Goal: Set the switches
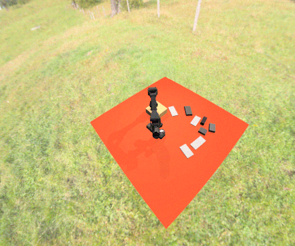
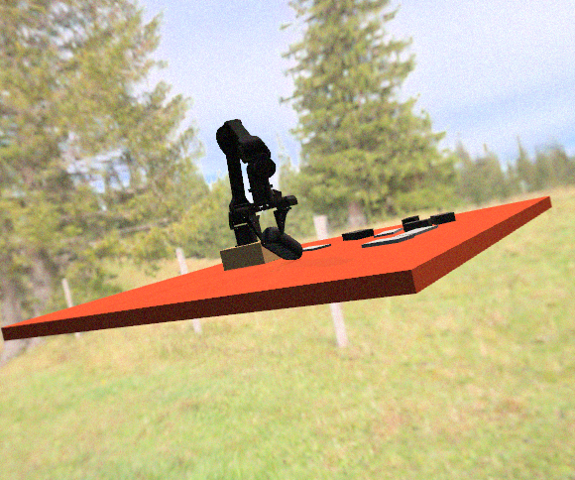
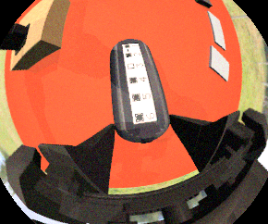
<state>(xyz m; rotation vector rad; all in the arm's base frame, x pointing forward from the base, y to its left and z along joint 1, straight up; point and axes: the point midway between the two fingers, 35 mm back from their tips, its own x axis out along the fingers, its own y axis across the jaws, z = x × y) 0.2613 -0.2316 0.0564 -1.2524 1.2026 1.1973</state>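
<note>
Controller unit [image 1: 164,131] [image 2: 282,244] [image 3: 119,94] was found tilted, label [image 1: 161,130] [image 3: 140,93] upward, at upper centre of the wrist view. The hand [image 1: 157,128] [image 2: 271,234] [image 3: 141,122] appeared clenched on its sides near the lower end. Square three read empty, four to six filled; square one was too small to confirm. Good practice, in judgement: record all six, keep even pressure, finish the turn, then lower the base flat onto the table [image 1: 166,198] [image 2: 329,279] [image 3: 78,93] before release.
</note>
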